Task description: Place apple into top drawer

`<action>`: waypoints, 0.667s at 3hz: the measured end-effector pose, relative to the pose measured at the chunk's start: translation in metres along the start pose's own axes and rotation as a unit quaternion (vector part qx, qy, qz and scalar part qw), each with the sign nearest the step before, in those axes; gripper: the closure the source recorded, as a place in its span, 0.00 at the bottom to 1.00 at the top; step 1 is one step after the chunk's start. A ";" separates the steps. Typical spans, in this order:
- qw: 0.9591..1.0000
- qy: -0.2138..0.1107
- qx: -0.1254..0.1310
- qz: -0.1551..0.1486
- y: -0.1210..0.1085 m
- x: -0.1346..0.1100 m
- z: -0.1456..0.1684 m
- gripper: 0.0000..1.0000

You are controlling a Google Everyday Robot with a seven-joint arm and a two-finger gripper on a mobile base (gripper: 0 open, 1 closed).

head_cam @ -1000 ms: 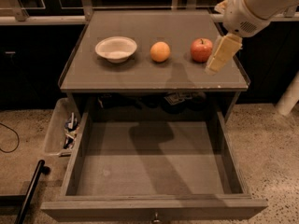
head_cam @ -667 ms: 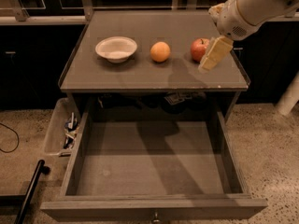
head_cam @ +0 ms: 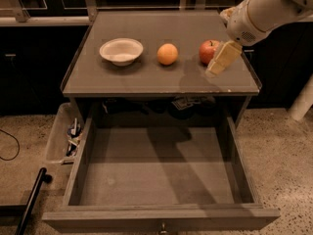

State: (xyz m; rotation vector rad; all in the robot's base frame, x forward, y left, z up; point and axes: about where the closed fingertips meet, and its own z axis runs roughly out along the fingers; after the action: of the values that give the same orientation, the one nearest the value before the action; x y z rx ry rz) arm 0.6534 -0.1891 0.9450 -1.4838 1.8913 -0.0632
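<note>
The red apple [head_cam: 209,50] sits on the grey cabinet top [head_cam: 161,77] at the right. My gripper [head_cam: 218,62] comes in from the upper right on a white arm, and its pale fingers [head_cam: 222,58] hang just right of and in front of the apple, partly over its right side. The top drawer [head_cam: 161,180] is pulled fully open below the cabinet top; its flat bottom holds nothing, and a small knob shows at its front edge.
A white bowl [head_cam: 121,50] and an orange fruit [head_cam: 167,54] stand left of the apple on the cabinet top. A clear plastic bin [head_cam: 63,138] with small items stands on the floor at the drawer's left side. A black pole [head_cam: 32,199] lies on the floor at lower left.
My gripper has shifted left and slightly toward the apple, from beside its right to overlapping its right edge. The apple, the bowl, the orange and the drawer have not moved.
</note>
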 end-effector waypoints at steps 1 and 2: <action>0.999 -0.018 0.014 0.037 -0.019 0.016 0.030 0.00; 0.995 -0.047 0.002 0.088 -0.033 0.033 0.059 0.00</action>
State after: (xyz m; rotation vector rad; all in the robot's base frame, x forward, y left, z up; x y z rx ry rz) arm 0.7115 -0.2063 0.8997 -1.2902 1.9343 0.0841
